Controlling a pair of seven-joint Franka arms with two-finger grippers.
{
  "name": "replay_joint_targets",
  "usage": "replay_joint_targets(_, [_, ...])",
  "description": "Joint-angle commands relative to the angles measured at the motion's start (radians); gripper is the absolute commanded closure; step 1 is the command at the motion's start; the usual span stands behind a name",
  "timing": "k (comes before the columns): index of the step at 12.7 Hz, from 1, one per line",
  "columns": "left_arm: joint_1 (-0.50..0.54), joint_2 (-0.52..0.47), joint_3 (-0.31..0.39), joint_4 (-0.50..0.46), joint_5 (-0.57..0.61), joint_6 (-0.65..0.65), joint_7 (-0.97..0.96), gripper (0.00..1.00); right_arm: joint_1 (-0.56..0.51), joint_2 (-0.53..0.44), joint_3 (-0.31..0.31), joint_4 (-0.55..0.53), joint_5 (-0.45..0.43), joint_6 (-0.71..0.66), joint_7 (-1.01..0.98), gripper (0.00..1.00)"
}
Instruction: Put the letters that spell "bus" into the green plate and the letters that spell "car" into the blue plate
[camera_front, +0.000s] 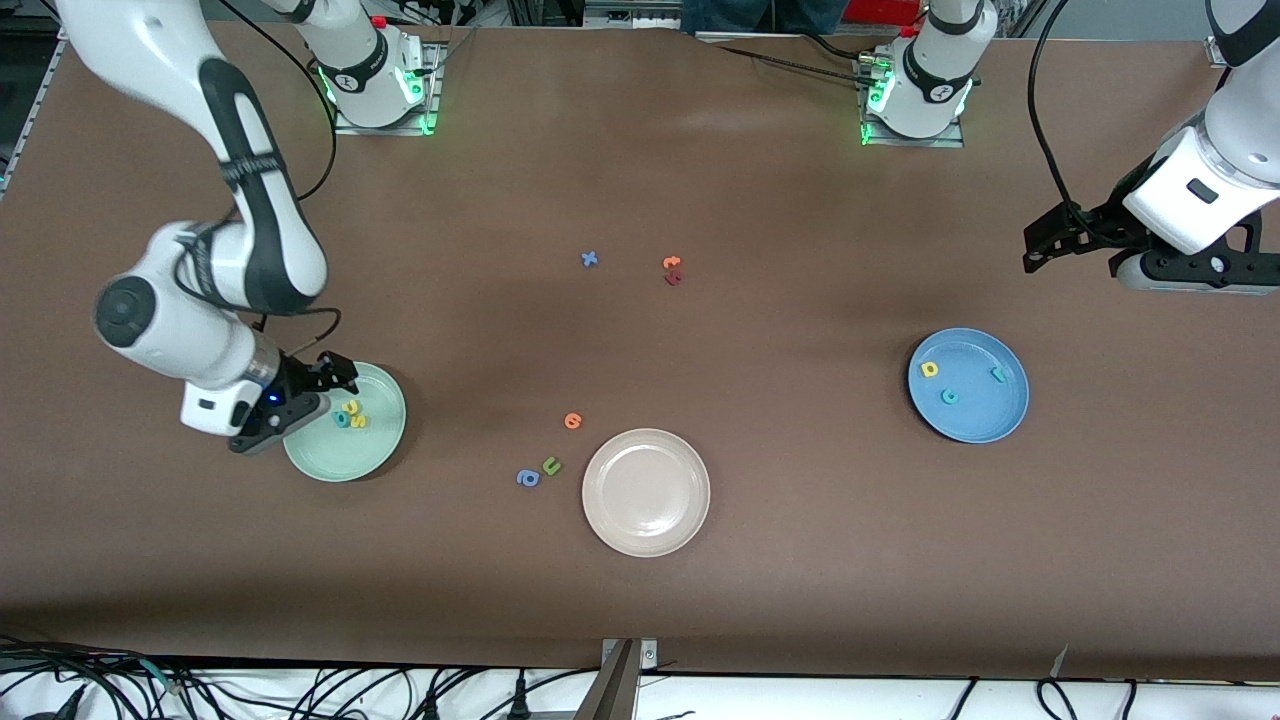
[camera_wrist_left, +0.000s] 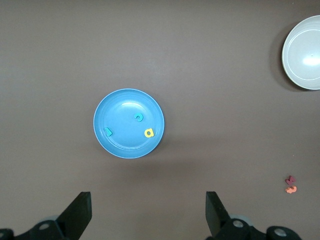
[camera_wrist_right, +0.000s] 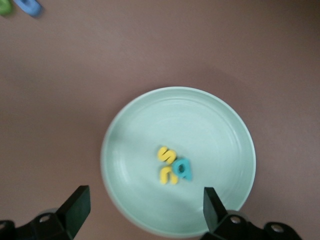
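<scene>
The green plate (camera_front: 372, 452) (camera_wrist_right: 210, 125) lies toward the right arm's end of the table. In it sit the teal "b" (camera_front: 341, 419) (camera_wrist_right: 183, 168), the yellow "u" (camera_front: 352, 407) (camera_wrist_right: 168, 175) and the yellow "s" (camera_front: 358, 421) (camera_wrist_right: 166, 154), bunched together. My right gripper (camera_front: 318, 392) (camera_wrist_right: 145, 202) hangs open over this plate's edge, holding nothing. The blue plate (camera_front: 975, 415) (camera_wrist_left: 125, 107) holds the yellow "a" (camera_front: 929, 369) (camera_wrist_left: 148, 133), teal "c" (camera_front: 949, 397) (camera_wrist_left: 138, 117) and teal "r" (camera_front: 999, 375) (camera_wrist_left: 108, 132), spread apart. My left gripper (camera_front: 1045, 245) (camera_wrist_left: 148, 205) waits open and empty, high over bare table beside the blue plate.
An empty beige plate (camera_front: 646, 492) (camera_wrist_left: 305, 52) lies mid-table near the front camera. Beside it are an orange letter (camera_front: 572, 421), a green "u" (camera_front: 551, 465) (camera_wrist_right: 4, 7) and a blue "a" (camera_front: 528, 478) (camera_wrist_right: 29, 6). Farther off lie a blue "x" (camera_front: 590, 259) and orange and dark red letters (camera_front: 672, 270).
</scene>
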Motion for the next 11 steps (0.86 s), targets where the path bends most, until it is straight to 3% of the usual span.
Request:
replay_joint_targets(1, [0.002,0.013,-0.001,0.028,-0.001,-0.018,-0.009,0.00,-0.008,-0.084,0.003,0.124,-0.070,-0.254,0.132,0.00])
replay_joint_targets(4, [0.002,0.013,-0.001,0.029,-0.001,-0.018,-0.009,0.00,-0.029,-0.122,0.011,0.339,-0.150,-0.572,0.276,0.00])
replay_joint_targets(7, [0.002,0.013,-0.001,0.029,-0.001,-0.018,-0.009,0.00,-0.035,-0.142,0.066,0.462,-0.245,-0.754,0.342,0.00])
replay_joint_targets(11, [0.002,0.013,-0.001,0.029,-0.001,-0.018,-0.009,0.00,-0.025,-0.144,0.066,0.481,-0.237,-0.761,0.400,0.00])
